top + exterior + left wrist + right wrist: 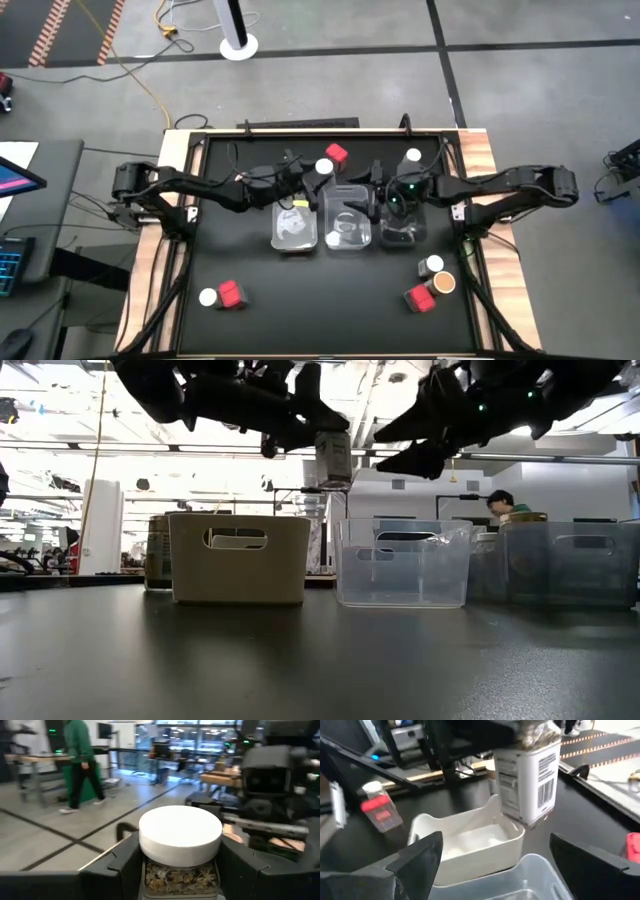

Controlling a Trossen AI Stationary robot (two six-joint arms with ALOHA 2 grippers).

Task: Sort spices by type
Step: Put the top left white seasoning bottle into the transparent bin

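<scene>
My left gripper (318, 172) is shut on a white-lidded spice jar (180, 835), held in the air (333, 457) just beyond the far ends of the trays. My right gripper (385, 195) hangs open above the middle clear tray (347, 222) and touches nothing; its wrist view shows the held jar (530, 780) ahead. A red box (337, 153) and a white-lidded jar (413, 156) stand on the table near the far edge. Near right stand a white-lidded jar (433, 265), a brown-lidded jar (444, 283) and a red box (420, 298). Near left stand a white-lidded jar (208, 297) and a red box (232, 294). My left gripper pinches the jar between its two fingers (125, 865), on the upper body (180, 877) just under the white lid. The fingers come level from the table's left. The jar is lifted clear, roughly upright, and its labelled lower body (540, 795) hangs free below the fingers.
Three trays stand side by side mid-table: an opaque white one (238, 558), a clear one (403, 563) and a greyish one (565, 563). Both arms meet closely above them. People show in the room beyond the table. Open tabletop lies along the near edge (320, 310).
</scene>
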